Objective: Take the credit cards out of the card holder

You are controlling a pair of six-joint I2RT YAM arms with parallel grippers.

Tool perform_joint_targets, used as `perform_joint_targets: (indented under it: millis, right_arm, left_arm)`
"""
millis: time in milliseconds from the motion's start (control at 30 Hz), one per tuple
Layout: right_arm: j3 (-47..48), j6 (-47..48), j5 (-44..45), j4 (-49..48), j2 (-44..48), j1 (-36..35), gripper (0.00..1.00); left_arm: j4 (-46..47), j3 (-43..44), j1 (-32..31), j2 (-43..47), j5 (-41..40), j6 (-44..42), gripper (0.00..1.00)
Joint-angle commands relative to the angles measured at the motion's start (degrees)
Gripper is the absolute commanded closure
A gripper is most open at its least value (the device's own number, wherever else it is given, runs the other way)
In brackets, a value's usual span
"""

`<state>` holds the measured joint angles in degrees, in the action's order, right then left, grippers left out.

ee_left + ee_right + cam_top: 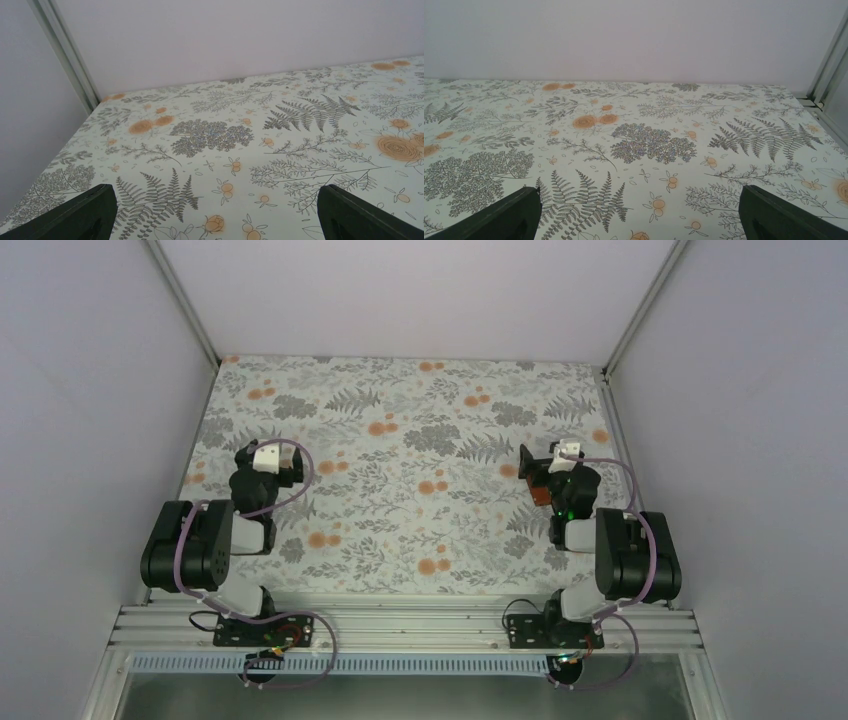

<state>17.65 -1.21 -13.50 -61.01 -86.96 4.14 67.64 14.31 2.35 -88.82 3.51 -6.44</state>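
The card holder shows only as a small rust-brown patch [539, 493] in the top view, on the floral tablecloth just left of my right wrist and mostly hidden by it. It is out of both wrist views. No credit card is visible in any view. My right gripper [540, 462] [639, 190] is open and empty, its fingers [514, 215] wide apart over bare cloth. My left gripper [262, 452] [215, 190] is open and empty at the left side of the table, its fingers [85, 215] also wide apart.
The floral tablecloth [400, 470] covers the table. Pale walls with metal corner posts [185, 300] [640, 305] enclose it on three sides. An aluminium rail [400, 625] carrying the arm bases runs along the near edge.
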Motion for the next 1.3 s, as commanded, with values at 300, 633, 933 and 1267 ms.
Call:
perform_joint_targets:
  millis: [300, 633, 933, 1267]
  right_arm:
    - [12.39, -9.46, 16.69, 30.3, 12.74, 0.89, 0.0]
    - [39.77, -17.87, 19.66, 82.48, 4.69, 0.51, 0.0]
    - [41.22, -15.84, 19.04, 96.81, -0.78, -0.28, 0.0]
    - [39.91, -12.12, 14.24, 100.92, -14.0, -0.34, 0.0]
  left_arm:
    - [2.54, 0.07, -0.25, 0.01, 0.25, 0.05, 0.0]
    - [-35.44, 22.31, 0.19, 4.92, -3.78, 0.94, 0.0]
    - [-66.74, 43.41, 0.35, 5.38, -1.06, 0.71, 0.0]
    - [-70.72, 44.36, 0.46, 8.37, 5.08, 0.17, 0.0]
